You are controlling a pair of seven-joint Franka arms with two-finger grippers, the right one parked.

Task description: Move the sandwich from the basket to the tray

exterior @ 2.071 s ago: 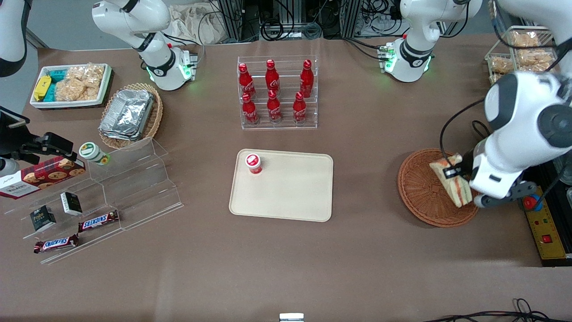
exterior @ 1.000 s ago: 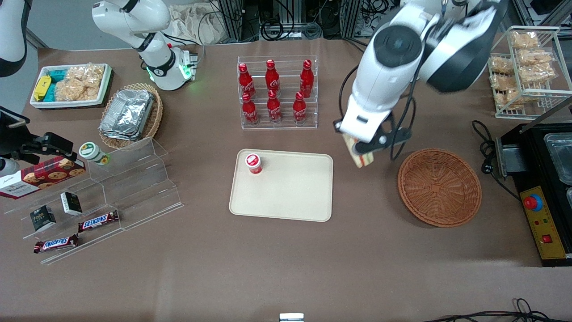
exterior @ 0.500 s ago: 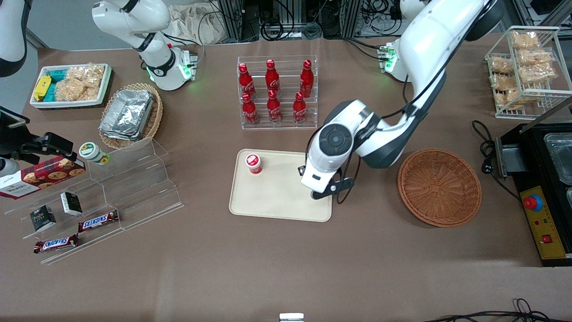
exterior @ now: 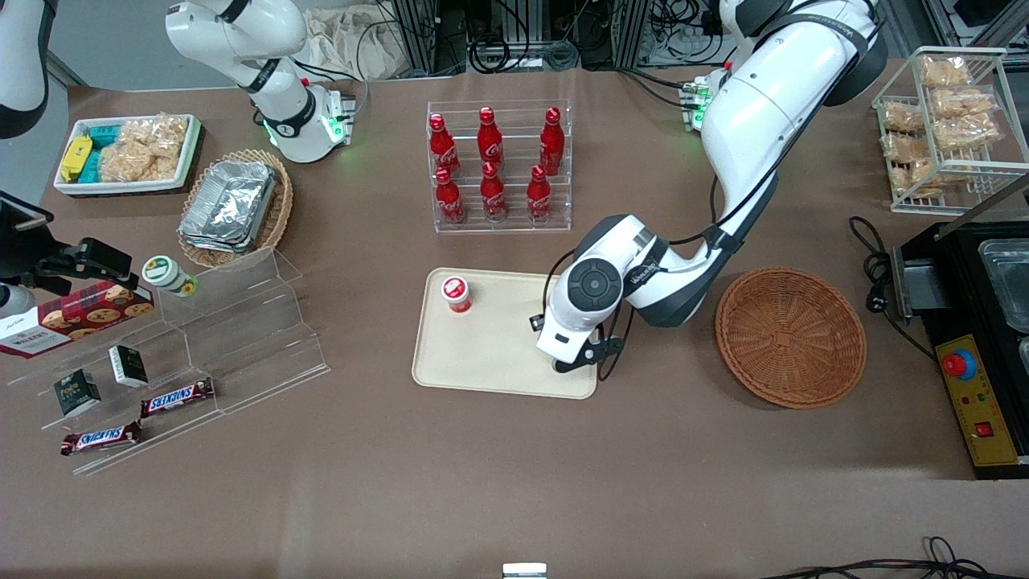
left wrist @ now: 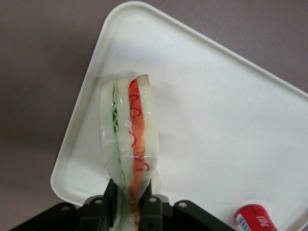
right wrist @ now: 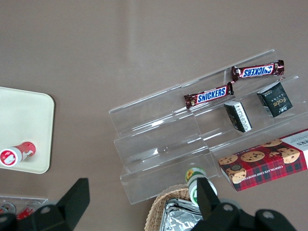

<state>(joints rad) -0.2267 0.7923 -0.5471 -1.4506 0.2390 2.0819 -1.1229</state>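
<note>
The two black fingers (left wrist: 150,206) pinch the narrow end of the sandwich (left wrist: 127,130), one pad on each bread face, so that the wedge stands on edge with its green and red-orange filling layers showing between the pale slices. The gripper (left wrist: 130,207) holds it over the tray (left wrist: 231,125), near one rounded corner and within the low rim; whether the sandwich's free end touches the tray floor cannot be told. In the front view the gripper (exterior: 572,363) sits under the white wrist housing at the tray's end nearest the basket (exterior: 791,337), and the sandwich itself is hidden there by the arm. The tray (exterior: 498,354) lies flat on the brown table (exterior: 514,466), nearer the front camera than the clear rack of red bottles (exterior: 498,165). A small red-capped bottle (exterior: 456,293) stands on the tray at its corner toward the parked arm's end, well apart from the gripper; the same bottle (left wrist: 255,217) shows in the left wrist view. The reddish-brown basket rests on the table beside the tray, toward the working arm's end, with no sandwich in it.
</note>
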